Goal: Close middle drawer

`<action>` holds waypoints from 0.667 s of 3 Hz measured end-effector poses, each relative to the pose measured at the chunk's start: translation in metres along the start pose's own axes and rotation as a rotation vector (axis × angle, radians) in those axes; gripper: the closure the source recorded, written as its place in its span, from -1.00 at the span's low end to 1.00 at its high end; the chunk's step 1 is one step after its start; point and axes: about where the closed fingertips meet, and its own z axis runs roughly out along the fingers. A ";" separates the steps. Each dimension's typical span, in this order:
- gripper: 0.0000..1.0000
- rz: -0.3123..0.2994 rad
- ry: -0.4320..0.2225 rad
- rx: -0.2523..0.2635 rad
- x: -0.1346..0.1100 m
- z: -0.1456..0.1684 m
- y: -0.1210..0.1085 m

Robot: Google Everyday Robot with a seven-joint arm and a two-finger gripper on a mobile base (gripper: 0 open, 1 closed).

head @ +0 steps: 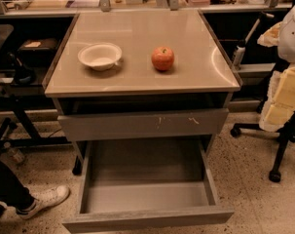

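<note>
1. We found the gripper in view and open, to the right of the apple and the bowl.
2. A white bowl [100,56] sat on the cabinet top [137,26], with a red apple [162,58] to its right, the two apart.
3. Under the scratched drawer front [142,125], the middle drawer [147,219] stood pulled far out.

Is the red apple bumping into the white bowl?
Apart. The camera view shows bare tabletop between the apple and the bowl. The gripper is in view.
</note>
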 end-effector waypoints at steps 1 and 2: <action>-1.00 0.000 0.000 0.000 0.000 0.000 0.000; -0.63 0.000 0.000 0.000 0.000 0.000 0.000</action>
